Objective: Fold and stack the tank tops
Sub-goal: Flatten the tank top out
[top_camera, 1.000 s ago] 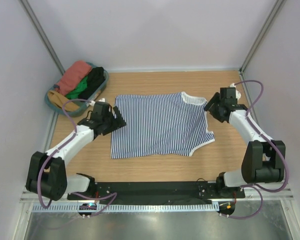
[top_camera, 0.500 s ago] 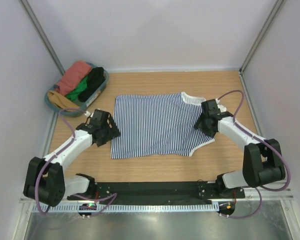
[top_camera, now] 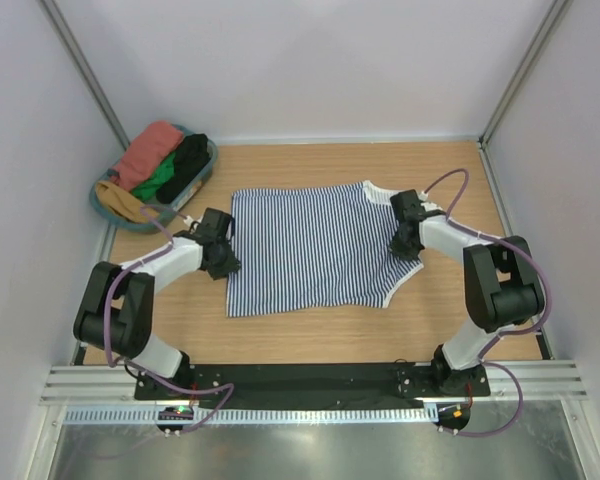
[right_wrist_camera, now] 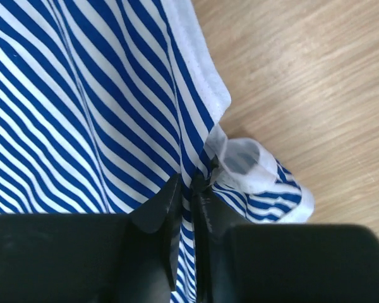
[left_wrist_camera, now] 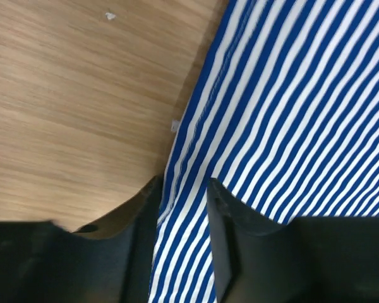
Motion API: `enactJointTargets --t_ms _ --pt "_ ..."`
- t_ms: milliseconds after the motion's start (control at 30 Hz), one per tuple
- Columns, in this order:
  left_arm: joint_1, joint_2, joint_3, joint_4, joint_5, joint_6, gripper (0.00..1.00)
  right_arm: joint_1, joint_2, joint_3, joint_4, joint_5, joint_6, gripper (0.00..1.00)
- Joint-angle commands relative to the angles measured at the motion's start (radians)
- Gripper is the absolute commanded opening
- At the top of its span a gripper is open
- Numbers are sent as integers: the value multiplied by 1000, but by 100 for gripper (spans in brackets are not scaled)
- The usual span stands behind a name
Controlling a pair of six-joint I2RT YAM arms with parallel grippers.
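Note:
The navy-and-white striped tank top (top_camera: 315, 250) lies spread flat in the middle of the table, its white-trimmed neck and armholes toward the right. My left gripper (top_camera: 223, 255) is down on its left hem. In the left wrist view the jaws (left_wrist_camera: 183, 199) stand partly apart, with the flat striped hem (left_wrist_camera: 196, 151) running between them. My right gripper (top_camera: 405, 240) sits at the top's right side. Its jaws (right_wrist_camera: 188, 183) are pinched on a raised fold of striped cloth beside the white trim (right_wrist_camera: 240, 165). A bunched rust-red cloth (top_camera: 148, 152) lies in the basket.
A blue-grey basket (top_camera: 208, 170) at the back left holds rust-red, green, black and mustard cloths. White walls with metal posts close in the table on three sides. Bare wood (top_camera: 310, 335) shows in front of the striped top and to its right.
Both grippers came inward and down onto the striped top's side edges. The right jaws closed on a fold of cloth, and the left jaws narrowed around the hem.

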Motion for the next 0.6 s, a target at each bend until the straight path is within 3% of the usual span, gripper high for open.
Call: enactJointTargets --t_ms 0,33,167,333,433,467,500,533,567 --pt "2 76 33 53 -21 22 30 0 44 45 18 89 7 16" --pt "2 91 51 54 -20 25 21 2 61 66 11 104 4 12" --pt "18 165 120 59 -12 39 1 -20 122 151 -11 112 -12 1" --pt "64 316 303 34 14 47 0 -121 243 345 -39 69 -32 1" --pt "83 377 419 4 32 68 4 -155 314 470 -47 -40 -71 20" --pt "84 374 438 -6 39 73 7 -155 290 478 -39 -44 -84 42" --pt "86 358 447 -7 39 75 11 -153 256 472 -18 -57 -94 52" --pt "84 337 440 -3 39 75 18 -150 222 434 29 -66 -102 62" --pt "86 281 424 13 27 78 46 -141 188 413 40 -64 -107 72"
